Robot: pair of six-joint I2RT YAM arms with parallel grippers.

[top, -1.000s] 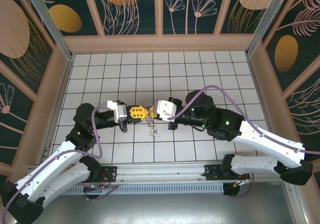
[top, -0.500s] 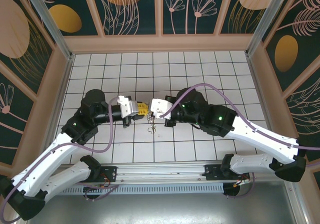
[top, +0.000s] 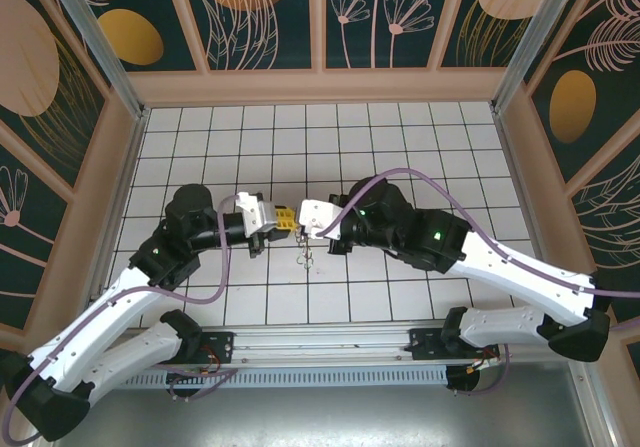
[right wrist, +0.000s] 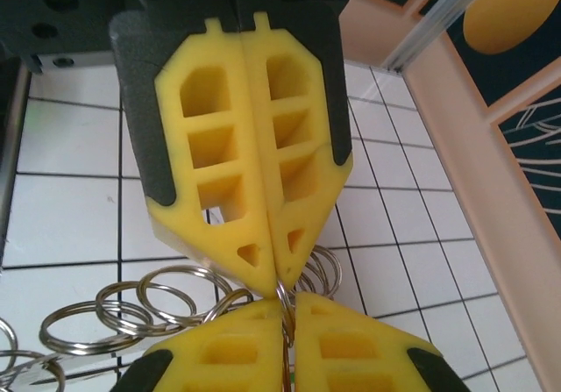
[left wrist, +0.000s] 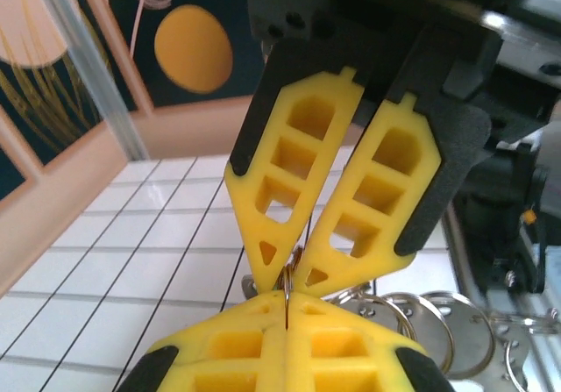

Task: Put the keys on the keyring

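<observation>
My left gripper [top: 293, 221] and right gripper [top: 303, 225] meet tip to tip above the middle of the tiled floor. Between them is a thin silvery ring, the keyring [left wrist: 286, 280], seen edge-on. In the left wrist view my left gripper [left wrist: 286, 309] is shut on its lower part. The right gripper [left wrist: 287, 274] is slightly open around it from the far side. In the right wrist view the keyring [right wrist: 282, 294] runs into the narrow slit of the right gripper [right wrist: 288, 309]. A small silvery bunch [top: 305, 257] hangs below. I cannot tell the keys apart in it.
Several linked silvery split rings [right wrist: 175, 271] trail beside the fingers, also seen as rings [left wrist: 443, 326] in the left wrist view. The white tiled floor [top: 400, 147] is bounded by a tan wooden rim [top: 320, 87] and metal corner posts. Open floor lies behind the grippers.
Both arms have shifted a little and the left arm's wrist has swung in. The fingertips stay together over the hanging bunch.
</observation>
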